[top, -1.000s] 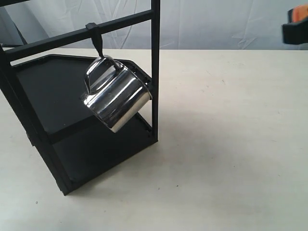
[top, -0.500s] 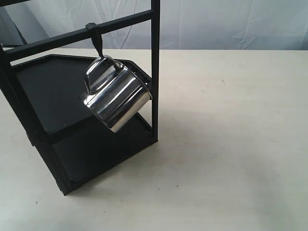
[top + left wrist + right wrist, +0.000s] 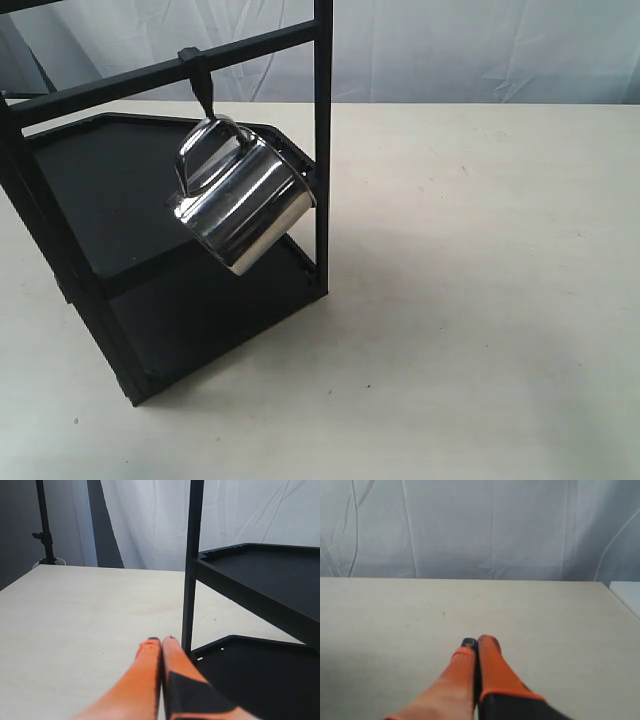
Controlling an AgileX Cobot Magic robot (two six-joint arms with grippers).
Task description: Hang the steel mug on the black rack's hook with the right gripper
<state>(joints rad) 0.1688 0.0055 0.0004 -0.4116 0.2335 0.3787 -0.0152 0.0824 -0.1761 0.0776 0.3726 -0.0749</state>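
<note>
no readable text, labels or numbers

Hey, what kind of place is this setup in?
Probably a lab or studio test bench: a bare pale tabletop, a white cloth backdrop, and a black stand pole beside it.

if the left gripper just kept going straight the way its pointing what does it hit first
Most likely the black rack. The left gripper is shut, its tips level with the base of the thin upright post and just beside it. Depth is unclear, so it might slip past the post over the bare table.
</note>
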